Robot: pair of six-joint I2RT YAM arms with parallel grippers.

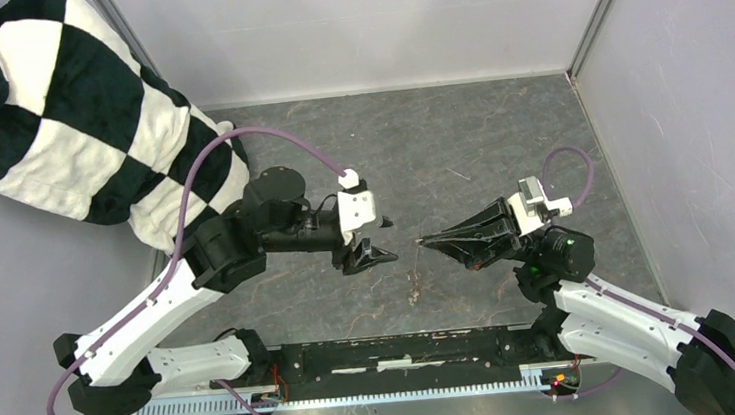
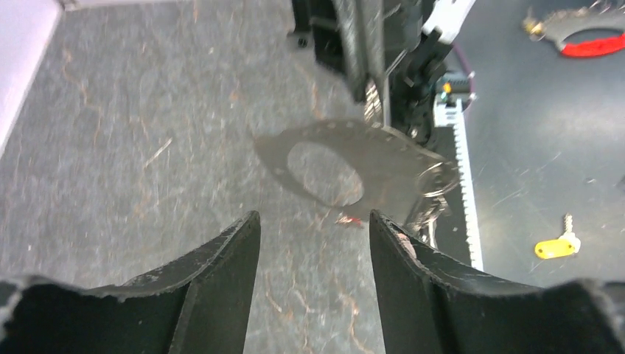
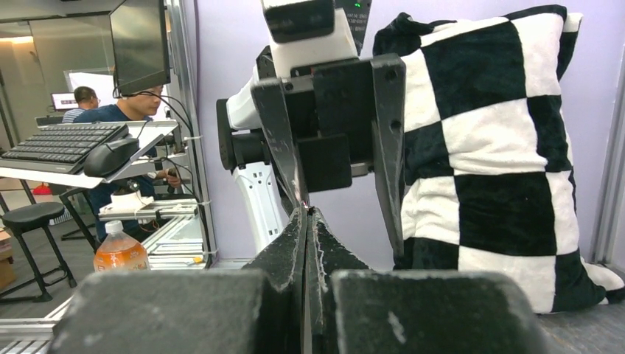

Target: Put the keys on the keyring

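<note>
My right gripper [image 1: 423, 242] is shut on the keyring, which hangs below its fingertips as a thin line in the top view [image 1: 413, 276]. In the left wrist view the keyring [image 2: 394, 162] is a blurred silvery loop with a bumpy rim, held from above by the right fingers [image 2: 366, 66]. Shiny metal keys [image 2: 435, 198] bunch at its right end, and a small red tag [image 2: 352, 220] shows just below it. I see no black tag. My left gripper [image 1: 389, 239] is open and empty, facing the ring from the left [image 2: 315, 217]. The right wrist view shows shut jaws [image 3: 306, 210].
A black-and-white checked pillow [image 1: 63, 104] lies at the back left, against the left arm. Grey walls [image 1: 694, 89] close the table at back and right. Past the table's front rail [image 2: 464, 184], a yellow-tagged key [image 2: 554, 247] lies on the floor.
</note>
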